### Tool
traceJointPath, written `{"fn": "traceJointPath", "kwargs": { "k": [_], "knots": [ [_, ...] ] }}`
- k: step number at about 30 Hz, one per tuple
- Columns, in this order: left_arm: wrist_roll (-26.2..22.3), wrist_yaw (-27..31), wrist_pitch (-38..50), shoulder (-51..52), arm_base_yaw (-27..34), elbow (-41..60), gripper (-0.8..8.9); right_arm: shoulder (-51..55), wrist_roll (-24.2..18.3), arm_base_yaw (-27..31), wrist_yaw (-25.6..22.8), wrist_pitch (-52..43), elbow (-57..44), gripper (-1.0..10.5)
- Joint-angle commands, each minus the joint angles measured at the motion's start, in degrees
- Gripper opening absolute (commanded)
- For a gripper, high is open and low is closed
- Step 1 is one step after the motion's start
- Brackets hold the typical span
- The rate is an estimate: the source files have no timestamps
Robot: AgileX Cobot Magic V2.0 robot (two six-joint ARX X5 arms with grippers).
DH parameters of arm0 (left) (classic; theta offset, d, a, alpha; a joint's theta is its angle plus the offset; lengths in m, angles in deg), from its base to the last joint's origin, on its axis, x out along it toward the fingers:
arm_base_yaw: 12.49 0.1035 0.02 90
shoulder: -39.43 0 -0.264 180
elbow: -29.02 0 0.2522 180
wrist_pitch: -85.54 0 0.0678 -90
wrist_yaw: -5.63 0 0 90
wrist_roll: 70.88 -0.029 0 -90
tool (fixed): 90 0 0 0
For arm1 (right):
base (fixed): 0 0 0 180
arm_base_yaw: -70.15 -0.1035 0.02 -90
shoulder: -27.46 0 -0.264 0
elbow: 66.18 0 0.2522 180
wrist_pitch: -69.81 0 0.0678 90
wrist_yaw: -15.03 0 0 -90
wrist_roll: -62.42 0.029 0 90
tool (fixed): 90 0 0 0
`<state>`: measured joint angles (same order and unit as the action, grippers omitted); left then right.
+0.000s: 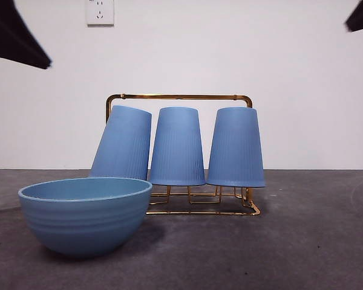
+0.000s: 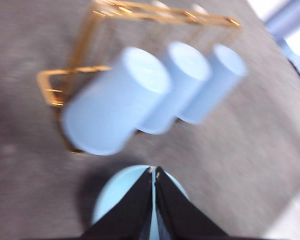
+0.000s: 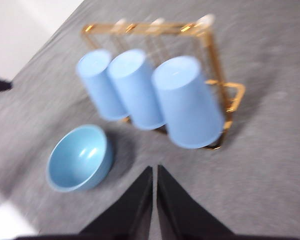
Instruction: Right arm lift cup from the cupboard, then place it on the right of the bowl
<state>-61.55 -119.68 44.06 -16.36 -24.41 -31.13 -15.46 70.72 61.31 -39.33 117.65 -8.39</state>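
**Desk:** Where do the grippers stand?

**Photographer:** The right arm's black two-fingered gripper [image 3: 154, 172] hangs high above the grey table [image 1: 314, 241], its wedge-shaped jaws pressed together with only a hairline seam between them, gripping nothing. It sits above bare tabletop, well apart from the gold wire cupboard rack [image 3: 225, 95]. The left gripper [image 2: 154, 175] is likewise pressed together and empty, directly over the bowl. In the front view both arms show only as black tips at the top corners.

**Desk:** And the cups?

**Photographer:** Three tall, ribbed, matte-blue tumblers sit upside down on the rack [image 1: 179, 96], in a row under its rounded top bar. The cup at the rack's right end [image 1: 236, 147], as seen from the front, is the nearest to the right gripper [image 3: 189, 102]; it stands upright on its peg. The middle cup [image 1: 177, 146] stands upright beside it. The cup at the rack's left end [image 1: 122, 143] tilts, its top leaning towards the middle cup.

**Desk:** The bowl?

**Photographer:** The wide, round, light-blue bowl with faint ridges [image 1: 85, 219] rests on the table in front of the rack's left end, just beside the tilted cup, open side up and empty [image 3: 80, 157]. A white wall socket [image 1: 100, 11] is on the wall above the rack.
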Motion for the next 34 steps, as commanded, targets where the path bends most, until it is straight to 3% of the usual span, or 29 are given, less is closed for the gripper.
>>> {"fn": "traceJointPath", "kwargs": {
  "k": [1, 4, 11, 13, 18, 20, 24, 29, 34],
  "knots": [
    [-5.0, -6.1, 0.3, -1.4, -1.0, -1.7, 0.07, -1.9, -4.2, -1.6, 3.8, -0.4, 1.1, 0.1],
    [-8.3, -8.0, 0.3, -1.5, -2.3, -1.8, 0.07, -3.1, -5.2, -2.9, 7.1, -0.7, 1.1, 0.1],
    [-10.9, -8.0, 0.5, -1.5, -3.7, -1.8, 0.33, -3.2, -7.3, -3.5, 5.4, -0.7, 1.1, 0.2],
    [-10.9, -8.0, 0.7, -1.5, -3.9, -1.8, 1.14, -3.2, -7.3, -3.5, 4.8, -0.7, 1.1, 1.1],
    [-10.8, -8.0, 0.9, -1.5, -3.9, -1.8, 4.26, -3.2, -7.3, -3.5, 4.8, -1.5, 1.1, 4.3],
    [-10.3, -8.0, 1.1, -1.5, -4.0, -1.8, 4.74, -3.2, -7.2, -3.5, 4.8, -1.7, 1.1, 5.2],
    [-9.7, -8.0, 1.6, -1.5, -4.0, -1.8, 4.72, -3.2, -6.4, -3.5, 4.8, -1.9, 1.1, 5.7],
    [-8.4, -8.1, 1.5, -1.5, -4.0, -1.8, 4.68, -3.6, -1.7, -3.5, 4.6, -2.9, 1.4, 5.7],
    [-8.4, -8.1, 1.5, -1.4, -4.0, -1.8, 4.68, -9.2, 0.8, -4.5, -0.4, 1.8, 6.8, 5.7]
  ]
}}
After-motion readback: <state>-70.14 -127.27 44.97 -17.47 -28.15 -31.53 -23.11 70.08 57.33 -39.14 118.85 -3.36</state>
